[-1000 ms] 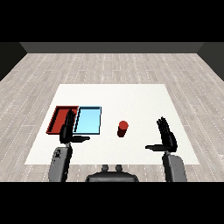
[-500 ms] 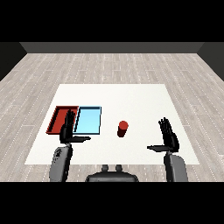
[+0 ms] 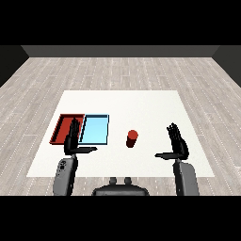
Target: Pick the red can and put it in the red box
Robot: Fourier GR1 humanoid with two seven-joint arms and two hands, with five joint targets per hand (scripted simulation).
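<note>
Red can [image 3: 132, 138] unmoved; right hand [image 3: 178, 146] shifted slightly inward.

White table on a pale plank floor

The table [image 3: 141, 101] is a flat white square, evenly lit. Around it the floor [image 3: 122, 70] runs in light grey wooden planks to a dark wall [image 3: 117, 51] at the far end.

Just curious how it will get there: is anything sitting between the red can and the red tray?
Yes. In the head view, the light blue tray lies between the red can and the red tray.
</note>
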